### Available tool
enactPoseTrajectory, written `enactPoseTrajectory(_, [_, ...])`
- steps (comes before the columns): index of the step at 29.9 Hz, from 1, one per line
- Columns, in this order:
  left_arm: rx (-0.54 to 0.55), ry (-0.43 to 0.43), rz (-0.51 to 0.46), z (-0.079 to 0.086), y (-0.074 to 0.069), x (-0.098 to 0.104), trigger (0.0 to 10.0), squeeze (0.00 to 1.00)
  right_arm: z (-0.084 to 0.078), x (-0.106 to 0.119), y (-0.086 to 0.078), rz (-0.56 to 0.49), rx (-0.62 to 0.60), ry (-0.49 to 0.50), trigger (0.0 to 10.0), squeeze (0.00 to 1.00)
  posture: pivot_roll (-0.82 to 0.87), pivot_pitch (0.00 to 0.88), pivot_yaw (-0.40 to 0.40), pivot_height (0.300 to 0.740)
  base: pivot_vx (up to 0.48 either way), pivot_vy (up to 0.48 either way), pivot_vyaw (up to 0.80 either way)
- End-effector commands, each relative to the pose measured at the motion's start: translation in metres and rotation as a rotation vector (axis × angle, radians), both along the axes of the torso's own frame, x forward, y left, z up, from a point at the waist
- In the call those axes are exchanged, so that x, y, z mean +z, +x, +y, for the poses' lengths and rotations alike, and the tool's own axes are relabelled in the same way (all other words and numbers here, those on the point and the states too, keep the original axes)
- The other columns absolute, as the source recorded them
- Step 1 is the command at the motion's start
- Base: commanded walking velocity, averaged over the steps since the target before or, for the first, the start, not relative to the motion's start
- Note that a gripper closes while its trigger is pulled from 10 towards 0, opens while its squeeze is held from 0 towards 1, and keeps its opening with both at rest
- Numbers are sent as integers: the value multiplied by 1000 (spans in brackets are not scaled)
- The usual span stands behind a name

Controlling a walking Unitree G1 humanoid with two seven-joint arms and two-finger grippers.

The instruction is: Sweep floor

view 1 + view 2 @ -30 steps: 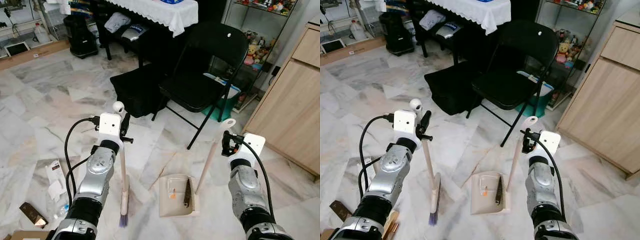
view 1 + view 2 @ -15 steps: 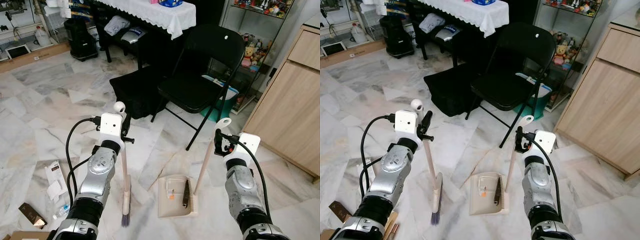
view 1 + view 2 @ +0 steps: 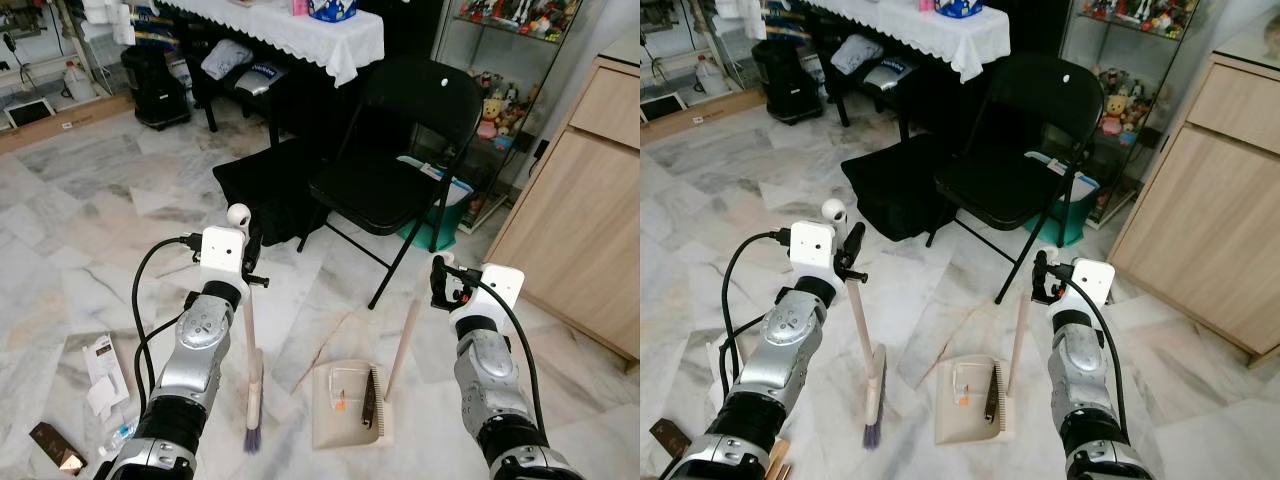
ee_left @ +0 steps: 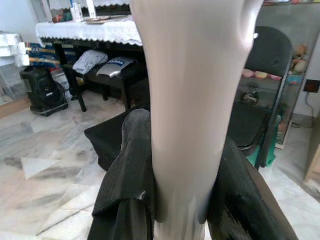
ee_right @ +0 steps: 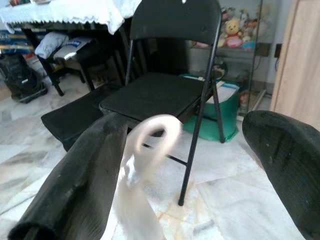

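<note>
Gripped broom in left claw; right claw wide around dustpan handle. Next, sweeping into pan.

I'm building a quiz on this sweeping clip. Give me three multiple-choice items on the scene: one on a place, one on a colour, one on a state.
1. Where does the dustpan lie?
A. On the chair seat
B. On the marble floor between the two arms
C. On the table

2. What colour is the folding chair?
A. Black
B. White
C. Red

3. How is the broom being held?
A. Lying flat on the floor
B. Leaning against the cabinet
C. Roughly upright in the left gripper, bristles down on the floor

Answers:
1 B: the beige pan rests on the floor, its long handle rising to the right gripper.
2 A: seat, back and frame are all black.
3 C: the left wrist view shows the black fingers closed on the pale handle.
</note>
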State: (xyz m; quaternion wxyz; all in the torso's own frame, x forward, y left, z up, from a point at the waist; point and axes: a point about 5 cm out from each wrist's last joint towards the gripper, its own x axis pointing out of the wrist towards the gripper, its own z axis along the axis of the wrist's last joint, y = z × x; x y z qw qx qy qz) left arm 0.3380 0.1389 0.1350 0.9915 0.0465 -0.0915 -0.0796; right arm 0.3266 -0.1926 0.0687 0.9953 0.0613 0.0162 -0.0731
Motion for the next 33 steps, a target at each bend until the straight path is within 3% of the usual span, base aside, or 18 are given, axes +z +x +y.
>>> enactPoseTrajectory(1, [-6, 19, -44, -1, 1, 10, 10000, 0, 2, 2, 2, -9, 9, -1, 10000, 0, -15, 57, 11, 740, 375, 0, 0])
enactPoseTrajectory(6, [-3, 11, -56, -1, 1, 11, 10000, 0, 4, 4, 2, -24, 22, 6, 10000, 0, -15, 56, 10, 740, 355, 0, 0])
enactPoseTrajectory(33, [-9, 3, -63, -1, 1, 13, 10000, 0, 18, 1, -1, -32, 99, 15, 10000, 0, -15, 51, 7, 740, 0, 0, 0])
